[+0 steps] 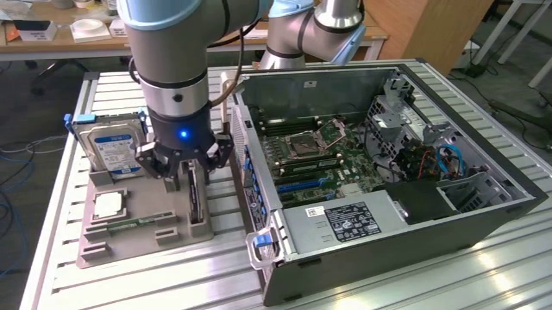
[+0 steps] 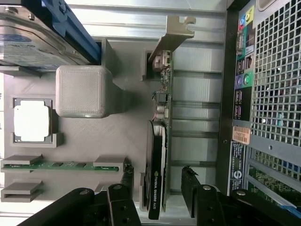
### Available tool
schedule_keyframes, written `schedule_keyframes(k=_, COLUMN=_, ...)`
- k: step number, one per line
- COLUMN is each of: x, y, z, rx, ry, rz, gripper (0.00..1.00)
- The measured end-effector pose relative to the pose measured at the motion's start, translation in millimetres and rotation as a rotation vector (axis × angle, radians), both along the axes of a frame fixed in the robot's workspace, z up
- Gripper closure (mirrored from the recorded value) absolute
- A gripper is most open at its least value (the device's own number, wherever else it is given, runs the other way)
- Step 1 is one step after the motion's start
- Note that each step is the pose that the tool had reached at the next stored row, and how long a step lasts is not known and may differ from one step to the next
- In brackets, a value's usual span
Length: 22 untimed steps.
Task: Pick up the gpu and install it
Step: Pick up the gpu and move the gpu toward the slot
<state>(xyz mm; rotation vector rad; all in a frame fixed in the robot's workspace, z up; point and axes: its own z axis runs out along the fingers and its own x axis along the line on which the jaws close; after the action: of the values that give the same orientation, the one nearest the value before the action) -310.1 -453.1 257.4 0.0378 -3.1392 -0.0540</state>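
A: Right, hand (image 1: 188,169) first. State?

B: Spread wide, holding nothing. In the wrist view the two fingers (image 2: 190,181) stand on either side of the gpu (image 2: 157,155), with a gap showing on each side. I judge no contact yet.

A: Where is the gpu?

B: It stands on edge in a slot of the grey holder (image 1: 147,242), on the side nearest the case (image 1: 362,258). The holder rests on the tabletop (image 1: 172,284), to the exterior view's left of the case. The gpu (image 1: 195,200) is directly under the hand.

A: Long axis?

B: It runs along the slot, roughly parallel to the case's port wall (image 2: 277,70). The fingers face the card's two broad sides, so the spread crosses the thin dimension, not the length.

A: Which part lies between the fingers?

B: The black fan block (image 2: 155,188) end. The silver bracket (image 2: 176,33) is at the other end of the card, well clear of the hand (image 2: 158,174).

A: Neighbours to mind?

B: The hard drive (image 1: 112,145) stands upright at the holder's far corner, well apart. The memory stick (image 1: 129,223) stands on edge on the side away from the case. Neither is under the hand.

A: Stage?

B: My reading: lined up over the card, pick not made. The gpu is seated in the holder and the case has no card fitted.
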Motion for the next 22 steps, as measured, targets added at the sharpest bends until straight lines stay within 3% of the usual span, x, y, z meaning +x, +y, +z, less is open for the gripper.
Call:
schedule_keyframes(k=5, x=0.0, y=0.0, z=-7.4, rx=-0.0001, ry=-0.0001, rz=-0.008, gripper=0.47)
schedule_keyframes(k=10, x=0.0, y=0.0, z=-11.8, rx=-0.0002, ry=0.0001, rz=-0.076, gripper=0.47)
schedule_keyframes(k=14, x=0.0, y=0.2, z=-11.9, rx=-0.0002, ry=0.0, rz=-0.076, gripper=0.47)
schedule_keyframes(k=18, x=0.0, y=8.5, z=-12.9, rx=-0.0002, ry=-0.0001, rz=-0.076, gripper=0.47)
schedule_keyframes(k=22, x=0.0, y=12.6, z=-19.3, rx=-0.0002, ry=0.0, rz=-0.076, gripper=0.47)
